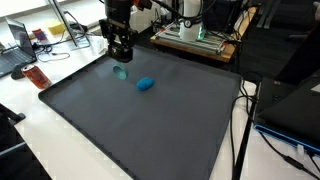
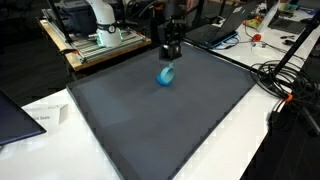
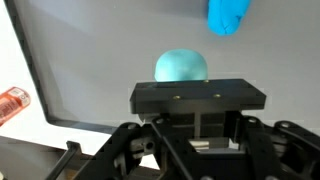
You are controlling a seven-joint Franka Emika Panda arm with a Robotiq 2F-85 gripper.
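While its jaws are partly open, the hand (image 1: 121, 57) holds up a teal bowl (image 1: 121, 72), a blue lump (image 1: 146, 84) below it.

Built in matte black at the end effector (image 3: 198, 97), with a flat rectangular block, small screw heads, angular open linkages either side, below a dark arm (image 2: 98, 18).

Dome (image 1: 120, 72) held above mat (image 1: 130, 130), lump (image 1: 146, 84) below it, tool (image 1: 122, 58) above dome.
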